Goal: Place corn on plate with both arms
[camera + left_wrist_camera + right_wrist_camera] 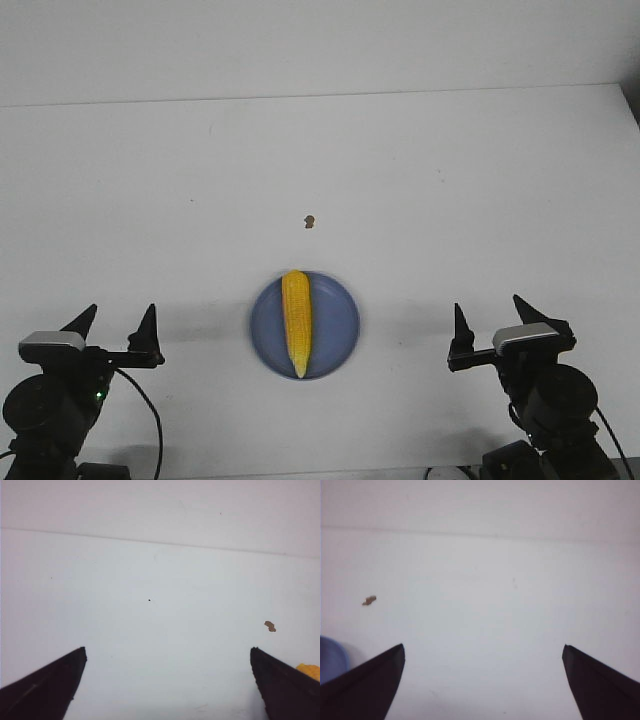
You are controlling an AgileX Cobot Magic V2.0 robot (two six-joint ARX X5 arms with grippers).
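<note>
Corn: you have the corn (296, 322) lying on the plate (335, 325), lengthwise from its far rim to its near rim, pointed tip toward the table's near edge, a little left of the plate's middle.
Plate: it sits on the white table (450, 180) near the middle of the near edge, between your two arms.
Left gripper: your left gripper (118, 327) stands by the near-left corner, well apart from the plate, its two pointed fingers spread wide with only bare table between them.
Right gripper: your right gripper (493, 318) stands toward the near-right corner, also clear of the plate, fingers spread wide and holding nothing.
Left wrist view: you see a sliver of yellow corn (309, 670) past one finger.
Right wrist view: you see a bit of the blue plate (331, 656) past one finger.
Speck: a small brown speck (310, 221) lies on the table just beyond the plate's far rim.
</note>
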